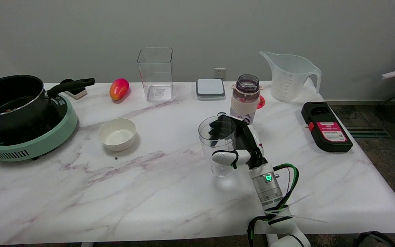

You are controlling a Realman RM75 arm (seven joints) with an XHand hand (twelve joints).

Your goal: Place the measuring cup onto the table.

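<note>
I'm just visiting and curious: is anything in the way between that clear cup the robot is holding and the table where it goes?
Nothing visible. The right hand grips the measuring cup upright over bare marble table; the bottle stands behind it.

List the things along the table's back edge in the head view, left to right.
Mango → tall clear container → grey-topped box → bottle → large measuring jug.

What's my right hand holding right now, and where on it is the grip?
The right hand holds the clear measuring cup by its side wall, fingers wrapped round the far side, thumb across the near side.
</note>
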